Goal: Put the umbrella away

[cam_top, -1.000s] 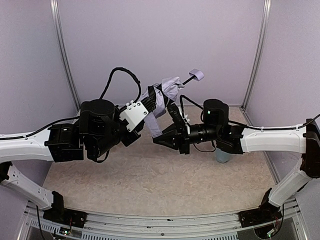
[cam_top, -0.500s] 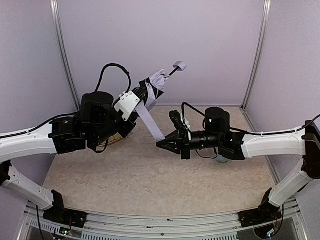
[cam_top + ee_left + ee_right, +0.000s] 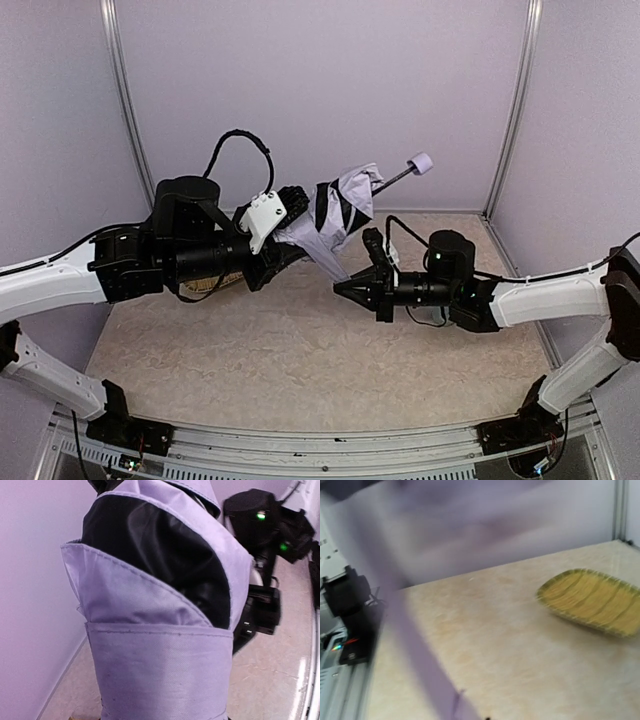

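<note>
Left arm reaches in from the left edge, wrist raised well above the table (image 3: 300, 370); woven tray (image 3: 592, 600) sits on the table below and behind it, mostly hidden in the overhead view. Left gripper (image 3: 290, 212) partly closed, jaws clamped on the gathered canopy of the umbrella (image 3: 338, 205). Wrist view there is filled with lilac folds and black underside, fingers hidden. Umbrella held in the air, centre of the scene, tilted: thin shaft (image 3: 392, 179) runs up and right to the small lilac handle (image 3: 421, 163), which is the highest point. Canopy folded but loose, panels flaring, not wrapped. Closure strap (image 3: 322, 258) trails from the bundle down and right to the right gripper (image 3: 343, 287), whose jaws are fully closed, apparently pinching the strap's end; its own camera is blurred and shows the strap running to the bottom edge, so that hold is a judgement. Risks from here: strap is thin and slick, so a hard pull or a fast swing of the left arm could slip it out of the pinch; loose folds may spring wider if the strap goes round slack; the left hold is on fabric, not shaft, so the umbrella could slide or pivot in the jaws; the two wrists are close and could clash
</note>
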Controlling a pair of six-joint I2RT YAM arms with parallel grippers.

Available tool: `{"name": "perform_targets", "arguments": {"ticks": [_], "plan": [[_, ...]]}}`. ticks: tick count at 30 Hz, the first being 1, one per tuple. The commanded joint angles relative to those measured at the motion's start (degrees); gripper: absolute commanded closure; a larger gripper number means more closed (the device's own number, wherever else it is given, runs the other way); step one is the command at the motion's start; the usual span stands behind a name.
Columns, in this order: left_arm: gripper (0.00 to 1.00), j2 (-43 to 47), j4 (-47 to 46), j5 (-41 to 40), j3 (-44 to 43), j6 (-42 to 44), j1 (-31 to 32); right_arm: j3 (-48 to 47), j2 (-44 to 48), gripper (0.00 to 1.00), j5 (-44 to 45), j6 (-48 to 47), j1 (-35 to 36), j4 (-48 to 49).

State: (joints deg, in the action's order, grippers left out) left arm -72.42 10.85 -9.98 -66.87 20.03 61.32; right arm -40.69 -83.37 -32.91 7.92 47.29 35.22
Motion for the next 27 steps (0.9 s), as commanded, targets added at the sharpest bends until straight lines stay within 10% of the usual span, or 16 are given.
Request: {"name": "perform_targets", "arguments": {"ticks": [1, 10, 27], "plan": [[1.0, 6.4, -5.8, 21.6, -3.4, -3.1, 1.7, -2.6, -3.6, 1.0, -3.0, -3.0, -6.8, -5.1], [1.0, 5.5, 13.5, 43.3, 1.5, 13.9, 6.1, -21.2, -2.5, 1.0, -9.7, -20.1, -11.0, -19.3], [1.0, 1.2, 11.6, 16.8, 12.9, 23.1, 15.3, -20.9, 12.6, 1.0, 5.6, -39.5, 12.1, -30.2]]}}
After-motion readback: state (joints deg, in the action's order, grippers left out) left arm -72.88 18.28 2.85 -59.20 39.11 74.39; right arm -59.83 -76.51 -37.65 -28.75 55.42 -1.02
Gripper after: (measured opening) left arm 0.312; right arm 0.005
